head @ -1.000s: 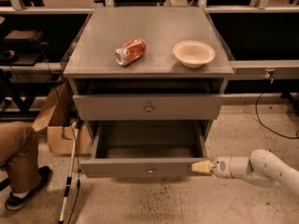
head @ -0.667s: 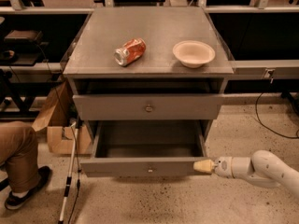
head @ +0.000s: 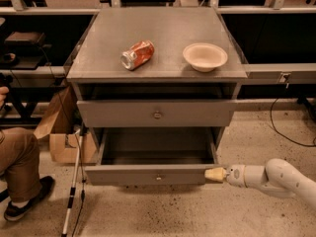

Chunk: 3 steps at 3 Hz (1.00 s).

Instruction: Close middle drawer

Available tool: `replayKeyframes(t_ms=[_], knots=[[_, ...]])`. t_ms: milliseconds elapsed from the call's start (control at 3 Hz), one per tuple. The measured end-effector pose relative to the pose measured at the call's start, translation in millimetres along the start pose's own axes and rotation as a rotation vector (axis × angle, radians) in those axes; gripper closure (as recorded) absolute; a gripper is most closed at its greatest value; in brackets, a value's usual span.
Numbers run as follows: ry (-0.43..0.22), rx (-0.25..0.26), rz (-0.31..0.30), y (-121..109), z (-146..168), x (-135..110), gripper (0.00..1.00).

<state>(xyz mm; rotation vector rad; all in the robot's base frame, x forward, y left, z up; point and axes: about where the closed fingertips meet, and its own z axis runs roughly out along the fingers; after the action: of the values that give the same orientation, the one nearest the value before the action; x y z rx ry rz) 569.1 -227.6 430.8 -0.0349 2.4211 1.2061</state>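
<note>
The middle drawer [head: 148, 174] is pulled far out of the grey cabinet, low down, and its long tray is empty. Its low front panel has a small round knob [head: 158, 177] in the centre. My gripper [head: 215, 174] comes in from the right on a white arm [head: 271, 177]. Its cream fingertips are pressed together and rest against the right end of the drawer's front panel. It holds nothing. Above it is a taller-fronted drawer [head: 157, 113], almost pushed in.
On the cabinet top [head: 98, 63] lie a crushed red can [head: 137, 54] and a beige bowl [head: 205, 56]. A person's leg [head: 19, 167] and a white cane [head: 71, 186] are at the left, by a cardboard box [head: 61, 132]. A cable [head: 291, 132] runs across the floor at the right.
My gripper is still at the right end of the drawer front. The drawer itself has barely moved.
</note>
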Motion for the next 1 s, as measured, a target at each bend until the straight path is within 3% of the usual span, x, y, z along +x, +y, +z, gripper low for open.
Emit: replayKeyframes(t_ms=[1000], knots=[[-0.023, 0.012, 0.001, -12.2, 9.7, -19.1, 1.0]])
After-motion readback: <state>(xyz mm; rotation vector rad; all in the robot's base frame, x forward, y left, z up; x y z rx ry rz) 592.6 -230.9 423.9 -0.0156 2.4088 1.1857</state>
